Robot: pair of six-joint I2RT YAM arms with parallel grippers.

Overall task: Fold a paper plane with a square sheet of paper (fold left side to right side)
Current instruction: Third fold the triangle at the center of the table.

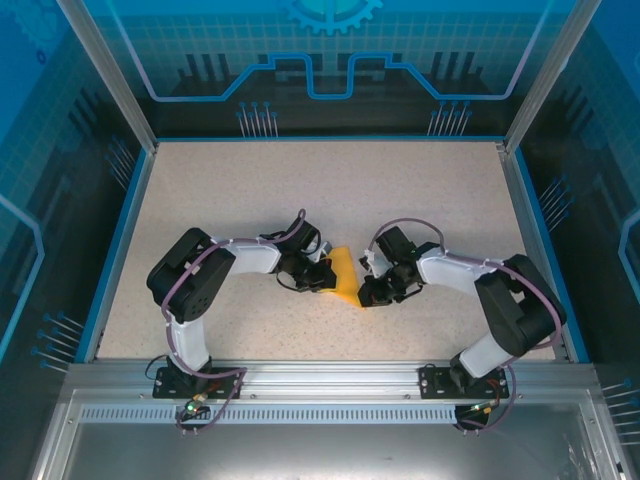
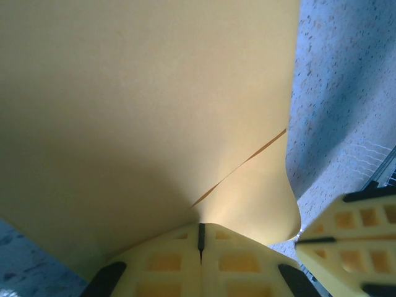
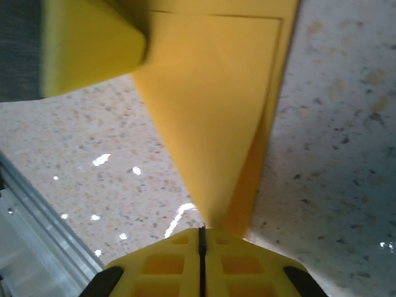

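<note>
**While two closed grippers share one folded sheet: hazards and arm poses**

Where the table [image 1: 330,190] is read as a clock face from above, the sheet of paper [image 1: 343,275], orange-yellow and already folded narrow, sits just toward 6 o'clock from the centre, held between the two grippers. The left gripper [image 1: 320,272] has its jaws pressed together on the sheet's 9 o'clock edge. Its wrist view shows the paper rising straight from the closed fingertips, with one crease line running toward 2 o'clock. The right gripper [image 1: 370,292] is likewise closed, pinching the sheet's narrow lower end at about 5 o'clock.

Hazards, judged from this arrangement:
- **Left:** a pull toward 9 o'clock while the right gripper holds could tear the thin paper or drag it out of one pinch.
- **Between the grippers:** an uneven sweep would probably set the crease askew, so the edges miss each other.
- **Right:** a grip on so small a tip may slip, letting the layers spring apart.

Poses:
- **Left arm:** it rises from its base at 7 o'clock, elbow bent out toward 9, forearm reaching toward 3.
- **Right arm:** it mirrors this from 5 o'clock, elbow toward 3, forearm reaching toward 9.
- **Wrists:** both meet at the sheet.
</note>
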